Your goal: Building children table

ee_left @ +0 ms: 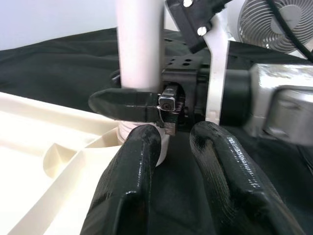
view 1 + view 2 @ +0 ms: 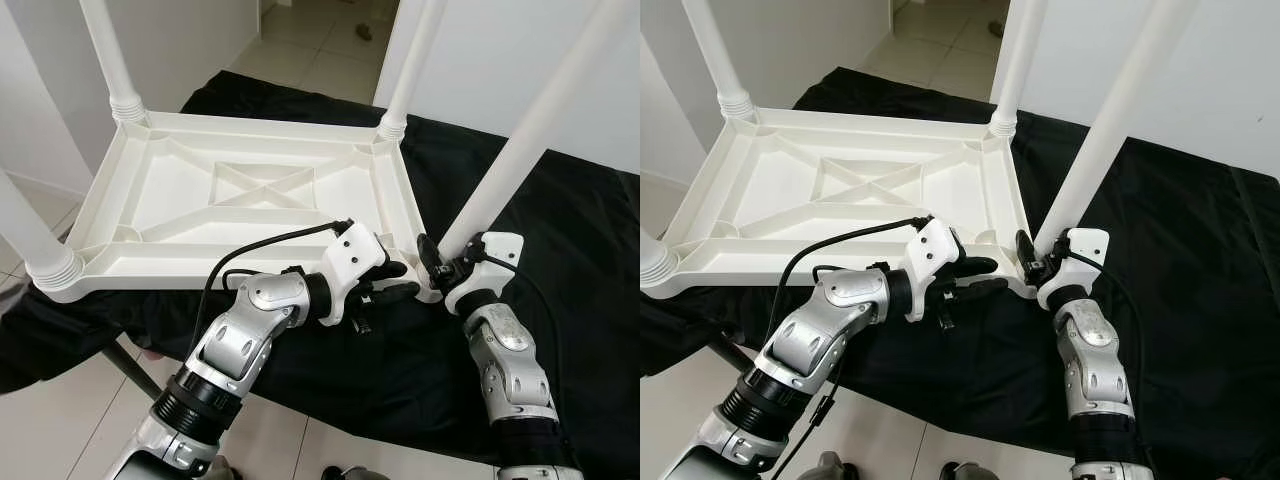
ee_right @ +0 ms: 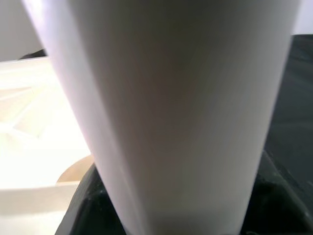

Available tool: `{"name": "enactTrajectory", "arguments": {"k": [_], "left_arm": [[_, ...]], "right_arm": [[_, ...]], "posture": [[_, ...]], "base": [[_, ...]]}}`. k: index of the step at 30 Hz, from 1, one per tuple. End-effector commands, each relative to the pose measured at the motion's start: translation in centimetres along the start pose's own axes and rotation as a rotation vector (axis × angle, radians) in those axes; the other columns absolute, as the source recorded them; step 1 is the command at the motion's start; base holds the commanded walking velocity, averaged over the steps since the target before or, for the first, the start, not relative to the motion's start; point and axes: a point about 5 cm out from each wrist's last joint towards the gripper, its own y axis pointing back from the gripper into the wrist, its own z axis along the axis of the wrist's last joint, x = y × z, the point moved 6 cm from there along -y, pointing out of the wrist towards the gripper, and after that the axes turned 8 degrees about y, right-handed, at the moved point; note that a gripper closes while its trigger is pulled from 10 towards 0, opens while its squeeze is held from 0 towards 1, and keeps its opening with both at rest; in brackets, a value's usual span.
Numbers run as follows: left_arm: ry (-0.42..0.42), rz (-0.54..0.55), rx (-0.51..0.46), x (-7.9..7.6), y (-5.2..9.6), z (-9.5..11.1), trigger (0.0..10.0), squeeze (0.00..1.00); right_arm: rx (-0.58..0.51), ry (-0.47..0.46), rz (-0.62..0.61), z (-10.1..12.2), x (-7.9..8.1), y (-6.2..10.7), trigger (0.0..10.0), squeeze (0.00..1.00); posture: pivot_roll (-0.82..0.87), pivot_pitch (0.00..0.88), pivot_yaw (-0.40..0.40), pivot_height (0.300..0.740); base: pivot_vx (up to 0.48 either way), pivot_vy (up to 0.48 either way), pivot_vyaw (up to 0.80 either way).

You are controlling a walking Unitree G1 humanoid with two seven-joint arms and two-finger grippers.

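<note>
Black cloth [image 2: 560, 240] carries your upturned white tabletop [image 2: 240, 200]. At its near right corner, the right gripper [image 2: 432, 262] clasps the table leg [image 2: 520, 140]; the left gripper [image 2: 395, 280], narrowly parted, sits beside it.

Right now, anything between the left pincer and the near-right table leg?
Yes, a finger of the right pincer. The left pincer points straight at the base of the white plastic table leg, with that finger between. The right pincer already clamps that leg from the other side.
</note>
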Motion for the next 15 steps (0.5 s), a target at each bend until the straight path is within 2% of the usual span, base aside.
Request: {"name": "enactTrajectory", "arguments": {"k": [1, 6, 7, 9, 13, 14, 15], "left_arm": [[0.015, 0.077, 0.014, 0.9, 0.0, -0.6, 10.0, 0.00], [0.016, 0.083, 0.014, 1.0, 0.0, -0.6, 10.0, 0.00], [0.015, 0.085, 0.013, 1.1, 0.0, -0.5, 10.0, 0.00], [0.015, 0.085, 0.012, 1.1, 0.0, -0.5, 10.0, 0.00], [0.012, 0.085, 0.013, 1.1, 0.0, -0.5, 10.0, 0.00], [0.011, 0.086, 0.013, 1.1, 0.0, -0.5, 10.0, 0.00], [0.011, 0.086, 0.013, 1.1, 0.0, -0.5, 10.0, 0.00]], "right_arm": [[0.045, 0.030, -0.080, -0.5, -0.2, 0.5, 10.0, 0.00], [0.064, -0.003, -0.183, -0.4, 0.5, 1.2, 10.0, 0.00], [0.062, -0.016, -0.161, -0.3, 1.2, 1.2, 10.0, 0.00], [0.061, -0.018, -0.156, -0.2, 1.4, 1.2, 10.0, 0.00], [0.065, -0.008, -0.168, -0.1, 0.7, 1.3, 10.0, 0.00], [0.065, -0.001, -0.173, 0.0, 0.4, 1.3, 10.0, 0.10], [0.065, -0.001, -0.173, 0.0, 0.4, 1.3, 10.0, 0.10]], "posture": [[0.02, 0.121, -0.085, 0.740], [0.03, 0.120, -0.087, 0.740], [0.03, 0.119, -0.088, 0.740], [0.02, 0.118, -0.089, 0.740], [0.02, 0.116, -0.093, 0.740], [0.03, 0.116, -0.094, 0.740], [0.03, 0.116, -0.094, 0.740]], "base": [[0.000, 0.000, 0.00], [0.000, 0.000, 0.00], [0.000, 0.000, 0.00], [0.000, 0.000, 0.00], [0.000, 0.000, 0.00], [0.000, 0.000, 0.00], [0.000, 0.000, 0.00]]}}
